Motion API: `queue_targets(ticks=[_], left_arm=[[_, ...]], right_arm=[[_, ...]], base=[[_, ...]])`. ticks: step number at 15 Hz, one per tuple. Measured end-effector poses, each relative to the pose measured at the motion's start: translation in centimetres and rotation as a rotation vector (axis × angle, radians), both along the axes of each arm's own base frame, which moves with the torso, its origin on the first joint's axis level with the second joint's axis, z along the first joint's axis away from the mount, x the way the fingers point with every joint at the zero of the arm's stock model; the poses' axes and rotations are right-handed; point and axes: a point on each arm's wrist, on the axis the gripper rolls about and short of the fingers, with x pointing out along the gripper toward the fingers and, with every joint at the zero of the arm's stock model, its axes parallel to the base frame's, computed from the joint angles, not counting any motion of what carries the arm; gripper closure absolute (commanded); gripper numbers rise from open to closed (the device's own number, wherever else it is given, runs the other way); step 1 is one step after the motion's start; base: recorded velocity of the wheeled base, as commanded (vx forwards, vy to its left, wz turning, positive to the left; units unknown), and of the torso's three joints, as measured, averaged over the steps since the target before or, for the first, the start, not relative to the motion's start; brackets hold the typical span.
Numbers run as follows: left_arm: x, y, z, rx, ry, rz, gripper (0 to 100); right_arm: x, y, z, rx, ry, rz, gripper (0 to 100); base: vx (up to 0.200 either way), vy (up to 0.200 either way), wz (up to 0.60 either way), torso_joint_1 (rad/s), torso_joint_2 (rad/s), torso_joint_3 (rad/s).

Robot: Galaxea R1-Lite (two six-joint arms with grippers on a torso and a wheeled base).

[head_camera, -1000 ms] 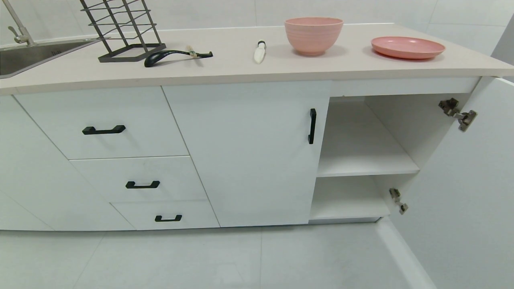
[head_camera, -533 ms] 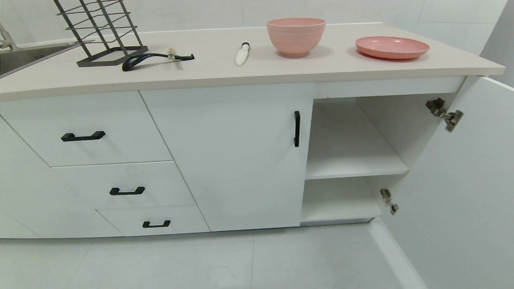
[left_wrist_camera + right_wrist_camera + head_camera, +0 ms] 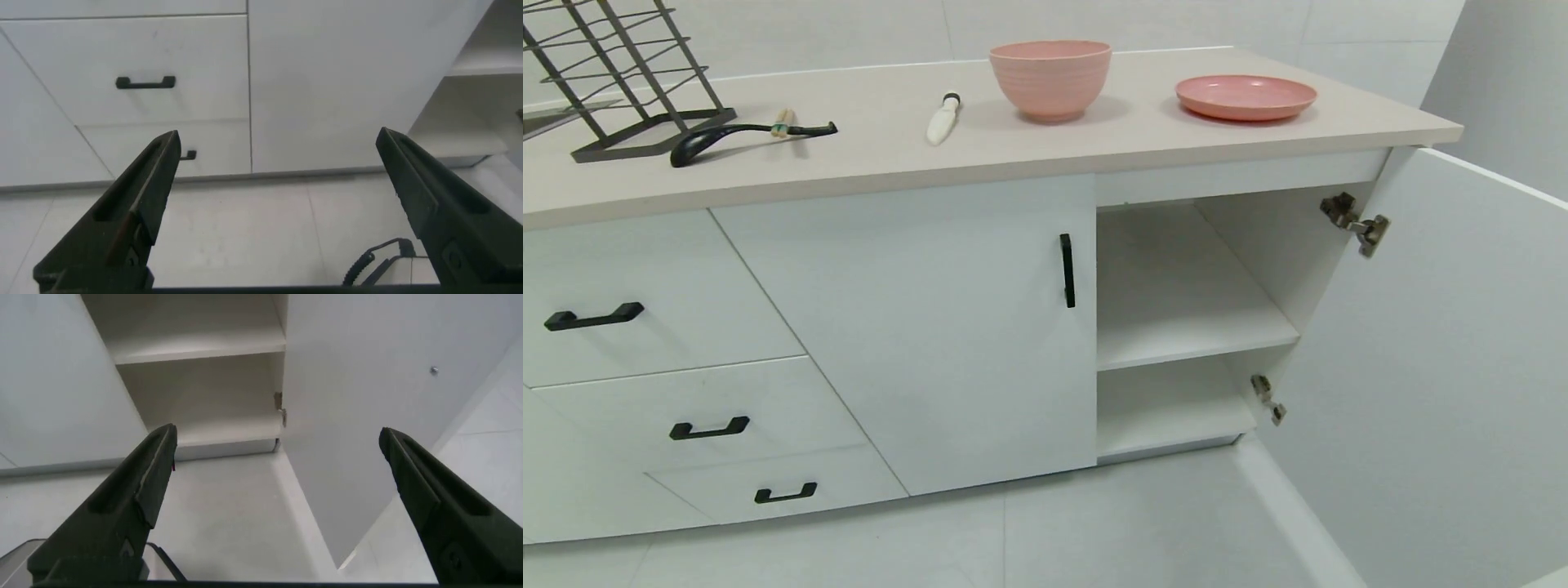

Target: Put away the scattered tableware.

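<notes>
Cabinetry in white stands before you, topped by a long pale surface (image 3: 1013, 155) that carries all the tableware. On your right, the cabinet's open door (image 3: 1437, 367) swings wide toward you, showing an upper shelf (image 3: 1176, 327) and a lower shelf (image 3: 1160, 416). The closed door (image 3: 915, 327) beside that opening has an upright black handle (image 3: 1067, 269) at its edge. To its left you have three stacked drawers (image 3: 645, 286), each with a black bar handle.

A black wire rack (image 3: 654, 135) stands at the far left of the surface. Your left claw (image 3: 276, 139) hangs low over the floor, facing the drawers, with its fingers spread wide and nothing between them. Your right claw (image 3: 278, 434) is just as wide apart and holds nothing; it faces the opening and the lower shelf.

The pink bowl (image 3: 1050, 77) sits upright toward the back of the surface, above the closed door's handle. The pink plate (image 3: 1245, 95) lies flat near it on the right, apart from it, over the opening. The black ladle (image 3: 694, 145) lies just in front of the rack's base, its handle pointing right across a small pale piece (image 3: 783, 122) that you cannot identify. A white-handled utensil (image 3: 942, 122) lies between the ladle and the bowl, touching neither.
</notes>
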Motion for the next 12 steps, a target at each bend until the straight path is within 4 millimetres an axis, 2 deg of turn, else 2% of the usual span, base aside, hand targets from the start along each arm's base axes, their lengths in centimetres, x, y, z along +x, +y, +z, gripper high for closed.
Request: queue_targets(ticks=[3,7,12], left_arm=[[0.0,0.0,0.0,0.013,0.002,0.0,0],[0.01,0.0,-0.02,0.023,0.004,0.001,0],[0.01,0.0,-0.01,0.025,0.004,0.0,0]], right_arm=[[0.0,0.0,0.0,0.0,0.0,-0.001,0],[0.0,0.0,0.0,0.002,0.0,-0.002,0],[0.0,0.0,0.0,0.001,0.0,-0.002,0]], base=[[0.2,0.0,0.0,0.002,-0.01,0.001],[0.0,0.0,0.0,0.0,0.0,0.0],[0.2,0.0,0.0,0.006,0.0,0.001]])
